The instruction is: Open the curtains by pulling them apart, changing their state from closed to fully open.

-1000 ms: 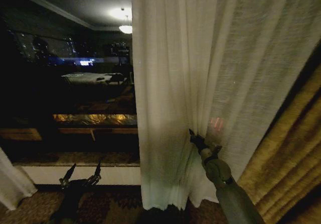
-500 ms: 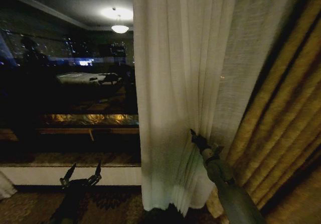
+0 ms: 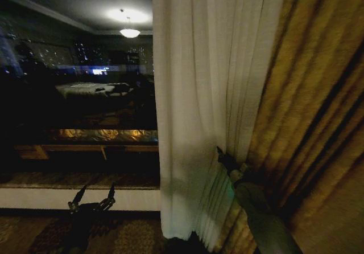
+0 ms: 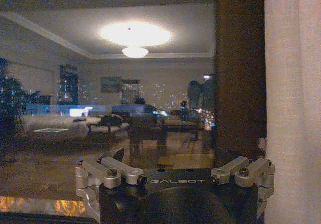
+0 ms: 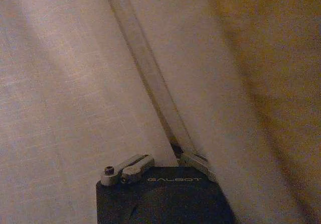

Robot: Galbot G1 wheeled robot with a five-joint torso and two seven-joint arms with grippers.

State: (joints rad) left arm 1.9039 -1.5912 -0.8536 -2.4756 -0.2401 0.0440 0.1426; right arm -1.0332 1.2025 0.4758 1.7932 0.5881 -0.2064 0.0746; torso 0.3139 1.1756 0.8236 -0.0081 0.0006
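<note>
My right gripper [image 3: 222,154] was buried in the sheer curtain [image 3: 205,94], low on the panel, its fingers pinched together on a fold of the cloth. In the right wrist view that same gripper [image 5: 173,151] had a narrow pleat of the curtain [image 5: 75,83] running up and away from between its fingertips, so I took it as clamped on the fabric, though the tips themselves were hidden under the weave. Pale cloth lay on one side of the claw, and the thick golden drape [image 3: 318,123] hung on its outer side, just beside my forearm and touching the bunched sheer panel. To the inner side of that claw the window glass [image 3: 74,94] stood bare and dark, with a ceiling lamp [image 3: 129,32] reflected in it.

My left gripper [image 3: 91,200] hung low and well apart from the curtain, fingers spread, facing the sill [image 3: 57,198]. From its wrist camera, the curtain's edge [image 4: 293,103] hung off to one side of the open claw.
</note>
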